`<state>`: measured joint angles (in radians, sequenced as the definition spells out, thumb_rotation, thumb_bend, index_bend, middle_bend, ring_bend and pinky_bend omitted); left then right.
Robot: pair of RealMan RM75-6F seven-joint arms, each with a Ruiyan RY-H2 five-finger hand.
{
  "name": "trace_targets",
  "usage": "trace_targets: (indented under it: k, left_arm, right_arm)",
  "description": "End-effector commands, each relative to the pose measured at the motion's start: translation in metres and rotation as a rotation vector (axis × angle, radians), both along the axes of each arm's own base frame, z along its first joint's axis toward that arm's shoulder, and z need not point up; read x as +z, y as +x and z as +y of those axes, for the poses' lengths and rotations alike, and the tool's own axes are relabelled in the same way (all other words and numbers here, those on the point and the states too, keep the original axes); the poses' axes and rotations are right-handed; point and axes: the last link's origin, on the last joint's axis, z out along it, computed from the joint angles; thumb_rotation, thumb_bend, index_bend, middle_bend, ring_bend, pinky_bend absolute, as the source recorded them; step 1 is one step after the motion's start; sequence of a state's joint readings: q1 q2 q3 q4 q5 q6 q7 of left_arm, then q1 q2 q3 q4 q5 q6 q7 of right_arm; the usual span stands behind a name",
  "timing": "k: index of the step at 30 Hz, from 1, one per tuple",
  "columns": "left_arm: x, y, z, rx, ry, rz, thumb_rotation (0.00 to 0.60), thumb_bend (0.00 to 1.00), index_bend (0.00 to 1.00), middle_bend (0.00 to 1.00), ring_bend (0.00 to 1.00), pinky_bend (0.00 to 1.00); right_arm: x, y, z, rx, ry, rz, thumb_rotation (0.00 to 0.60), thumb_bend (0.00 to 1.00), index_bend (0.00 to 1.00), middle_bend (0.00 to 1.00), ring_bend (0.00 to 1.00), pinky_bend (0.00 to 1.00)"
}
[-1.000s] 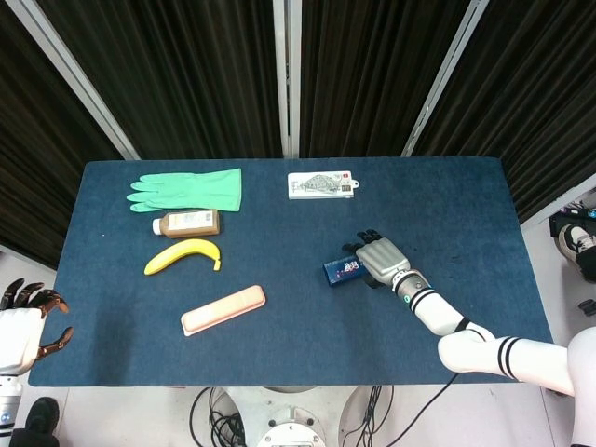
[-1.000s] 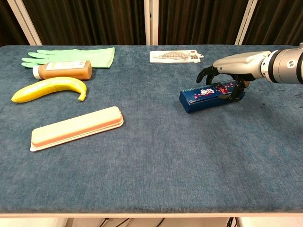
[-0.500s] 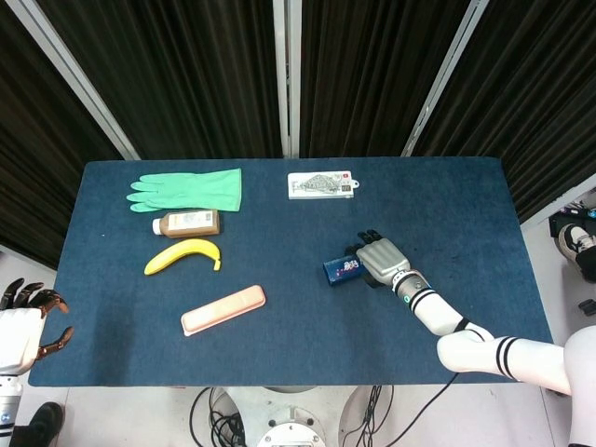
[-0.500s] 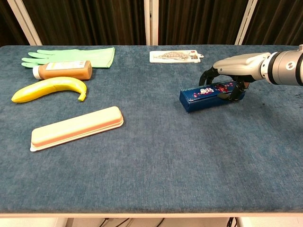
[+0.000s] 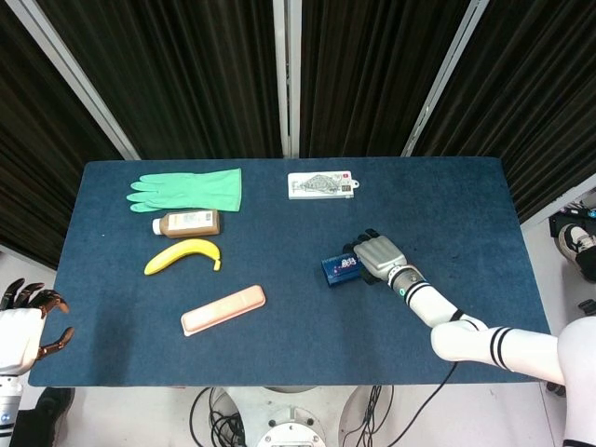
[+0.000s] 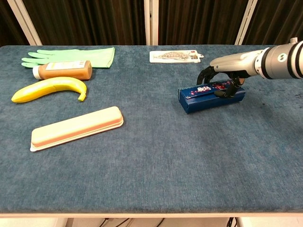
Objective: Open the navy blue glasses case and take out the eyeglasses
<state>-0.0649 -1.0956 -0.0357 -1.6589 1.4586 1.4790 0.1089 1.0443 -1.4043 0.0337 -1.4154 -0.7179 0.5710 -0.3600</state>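
Case: the navy blue glasses case (image 6: pixel 211 97) lay closed on the right half of the table, with small printed marks on its lid; no eyeglasses showed.
Right hand: the right hand (image 6: pixel 227 75) was draped over the case's right end, fingers (image 6: pixel 205 73) curled down behind it and the thumb pressing the near edge, so it gripped the case.
Left hand: the left hand (image 5: pixel 26 321) hung off the table's left edge, fingers apart, holding nothing.
Risk: with only one end pinned, the case would likely slide or swivel on the cloth instead of opening; the cause would be a one-handed pull with nothing bracing the base.
Second risk: a lid snapping up could fling the glasses out.
Surface: a table (image 6: pixel 156 161) covered in dark blue, slightly fuzzy cloth.
Other items: a green glove (image 6: pixel 71 55), brown bottle (image 6: pixel 61 70), banana (image 6: pixel 47 88), pink case (image 6: pixel 75 128) and a printed card (image 6: pixel 175 56), all well apart from the hand.
Room: black pleated curtains (image 5: pixel 205 74) with pale upright posts behind.
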Motion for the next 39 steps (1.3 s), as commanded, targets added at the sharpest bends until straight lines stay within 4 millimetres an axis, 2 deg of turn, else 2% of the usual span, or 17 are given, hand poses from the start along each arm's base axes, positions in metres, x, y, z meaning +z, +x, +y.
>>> trace_targets:
  k: [1,2,4,6,8,9,16,20,24,28,32,35,39]
  left_arm:
    - [0.0,0.0,0.0,0.0,0.0,-0.001,0.6,0.25,0.49,0.35,0.17,0.1]
    - [0.0,0.0,0.0,0.0,0.0,0.0,0.6,0.25,0.49,0.35,0.17,0.1]
    - [0.0,0.0,0.001,0.001,-0.001,0.0,0.6,0.25,0.49,0.35,0.17,0.1]
    - [0.0,0.0,0.001,0.0,-0.001,0.0,0.6,0.25,0.49,0.35,0.17,0.1]
    - [0.0,0.0,0.001,0.0,-0.001,0.0,0.6,0.25,0.49,0.35,0.17,0.1]
    - [0.0,0.0,0.001,0.0,-0.001,-0.001,0.6,0.25,0.49,0.35,0.17,0.1]
    - [0.0,0.0,0.001,0.0,-0.002,-0.004,0.6,0.25,0.49,0.35,0.17,0.1]
    - [0.0,0.0,0.0,0.0,-0.002,-0.005,0.6,0.25,0.49,0.35,0.17,0.1]
    - [0.0,0.0,0.0,0.0,-0.003,-0.01,0.6,0.25,0.49,0.35,0.17,0.1]
    - [0.0,0.0,0.0,-0.001,-0.005,-0.009,0.6,0.25,0.49,0.35,0.17,0.1]
    - [0.0,0.0,0.0,-0.004,-0.007,-0.003,0.6,0.25,0.49,0.35,0.17,0.1]
    - [-0.001,0.001,0.001,-0.005,-0.007,0.003,0.6,0.25,0.49,0.35,0.17,0.1]
    - [-0.001,0.001,0.001,-0.004,-0.004,0.003,0.6,0.25,0.49,0.35,0.17,0.1]
  right_arm:
    - [-0.002,0.008,-0.01,-0.007,-0.02,-0.006,0.6,0.89,0.24,0.37,0.09,0.0]
    - [-0.002,0.011,-0.014,-0.01,-0.029,-0.005,0.6,0.87,0.22,0.35,0.07,0.0]
    - [-0.004,0.015,-0.02,-0.009,-0.043,0.003,0.6,0.7,0.12,0.28,0.01,0.0]
    - [-0.008,0.019,-0.025,-0.01,-0.052,0.008,0.6,0.57,0.04,0.22,0.0,0.0]
    - [-0.013,0.025,-0.03,-0.013,-0.062,0.01,0.6,0.49,0.0,0.15,0.0,0.0]
    - [-0.015,0.027,-0.032,-0.014,-0.063,0.011,0.6,0.48,0.0,0.12,0.0,0.0]
    - [-0.023,0.038,-0.046,-0.02,-0.116,0.001,0.6,0.47,0.0,0.02,0.0,0.0]
    - [-0.012,0.04,-0.058,-0.02,-0.209,-0.01,0.6,0.43,0.0,0.0,0.0,0.0]
    - [0.003,0.034,-0.046,-0.005,-0.208,-0.026,0.6,0.43,0.0,0.01,0.0,0.0]
    - [0.024,0.011,-0.021,0.009,-0.197,-0.015,0.6,0.44,0.0,0.1,0.0,0.0]
    - [0.036,-0.02,-0.002,-0.042,-0.169,0.003,0.6,0.52,0.0,0.21,0.0,0.0]
    - [0.036,-0.038,0.001,-0.088,-0.154,0.01,0.6,0.6,0.0,0.22,0.0,0.0]
    - [0.033,-0.053,-0.001,-0.136,-0.135,-0.007,0.6,0.65,0.0,0.22,0.0,0.0]
